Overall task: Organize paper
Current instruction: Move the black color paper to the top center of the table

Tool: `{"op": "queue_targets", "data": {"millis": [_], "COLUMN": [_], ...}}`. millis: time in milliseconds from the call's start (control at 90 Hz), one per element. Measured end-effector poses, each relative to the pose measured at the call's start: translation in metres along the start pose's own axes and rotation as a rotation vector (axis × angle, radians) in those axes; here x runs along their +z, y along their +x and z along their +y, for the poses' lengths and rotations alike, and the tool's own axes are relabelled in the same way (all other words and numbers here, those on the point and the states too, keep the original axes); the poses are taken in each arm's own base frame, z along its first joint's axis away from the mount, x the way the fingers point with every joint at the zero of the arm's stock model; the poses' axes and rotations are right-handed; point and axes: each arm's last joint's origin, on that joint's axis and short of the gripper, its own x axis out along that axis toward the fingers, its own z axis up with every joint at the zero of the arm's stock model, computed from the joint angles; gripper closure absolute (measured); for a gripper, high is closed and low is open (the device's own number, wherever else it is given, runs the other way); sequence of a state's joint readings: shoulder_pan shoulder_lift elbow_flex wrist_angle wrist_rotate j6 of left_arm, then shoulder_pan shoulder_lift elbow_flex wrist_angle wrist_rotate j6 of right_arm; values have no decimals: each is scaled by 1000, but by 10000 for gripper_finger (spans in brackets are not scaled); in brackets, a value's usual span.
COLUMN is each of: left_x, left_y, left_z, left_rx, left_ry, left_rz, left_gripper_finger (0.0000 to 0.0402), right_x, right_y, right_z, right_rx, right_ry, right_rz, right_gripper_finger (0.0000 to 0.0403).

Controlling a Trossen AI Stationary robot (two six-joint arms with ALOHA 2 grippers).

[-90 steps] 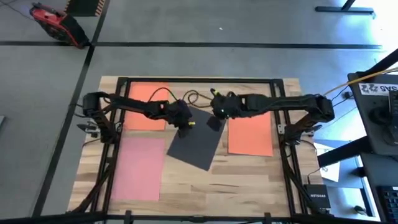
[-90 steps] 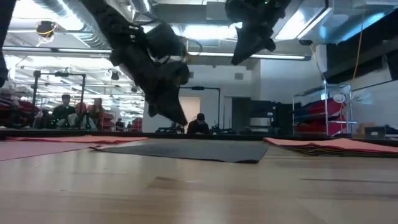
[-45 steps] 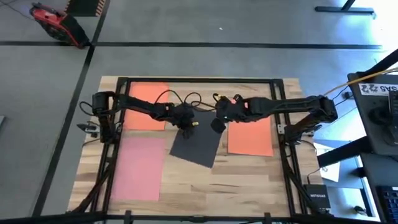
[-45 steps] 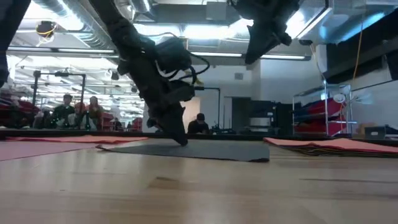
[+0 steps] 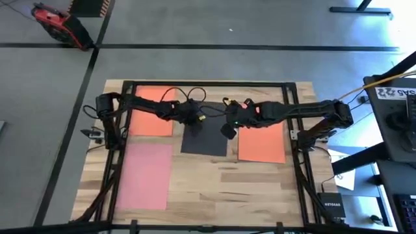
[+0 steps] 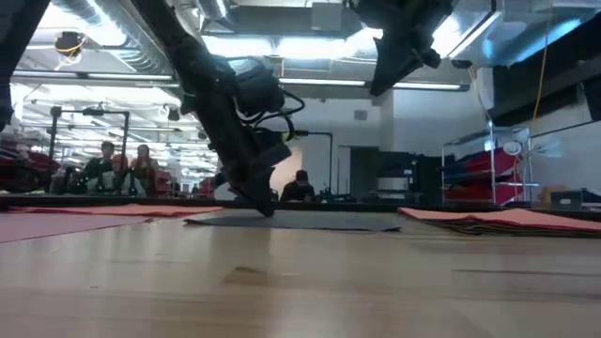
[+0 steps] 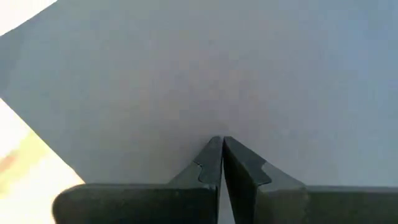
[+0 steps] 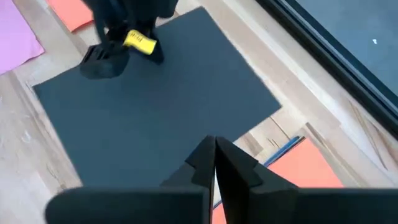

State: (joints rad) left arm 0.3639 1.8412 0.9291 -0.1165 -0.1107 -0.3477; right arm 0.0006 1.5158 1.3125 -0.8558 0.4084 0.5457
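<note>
my left tool [image 5: 193, 122] is pressed down on the black paper [image 5: 207, 138] near its left edge, fingers squeezed together with nothing between them. the black sheet lies flat in the middle of the tabletop [image 5: 260, 188], between the orange paper [image 5: 151, 109] and the other orange paper [image 5: 261, 142], with the pink paper [image 5: 144, 177] nearer me. my right tool [image 5: 227, 130] hangs above the black sheet, also clenched and empty. i think i'm lining this sheet up straight. next i should nudge it slowly so it doesn't crumple.
</note>
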Motion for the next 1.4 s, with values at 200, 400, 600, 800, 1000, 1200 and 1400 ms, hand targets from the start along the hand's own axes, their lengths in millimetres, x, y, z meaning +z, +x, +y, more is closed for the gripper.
{"op": "queue_targets", "data": {"millis": [200,400,600,800,1000,1200,1400], "left_x": [5,9,14,17,18,18,18], "left_y": [2,3,4,4,4,5,4], "left_z": [17,32,42,48,54,55,55], "left_rx": [35,58,68,75,82,85,85], "left_ry": [-4,-22,-41,-56,-33,-7,-7], "left_rz": [-7,-8,-35,-51,-51,-50,-52], "left_gripper_finger": [402,402,402,402,402,402,402], "right_x": [0,0,0,0,0,0,0], "right_y": [0,0,0,0,0,0,0], "right_z": [0,0,0,1,1,1,1], "right_rx": [7,12,14,14,14,19,23], "right_ry": [-4,-4,-5,-5,-5,-5,-5], "right_rz": [5,8,9,9,9,12,14], "right_gripper_finger": [403,403,403,403,403,403,403]}}
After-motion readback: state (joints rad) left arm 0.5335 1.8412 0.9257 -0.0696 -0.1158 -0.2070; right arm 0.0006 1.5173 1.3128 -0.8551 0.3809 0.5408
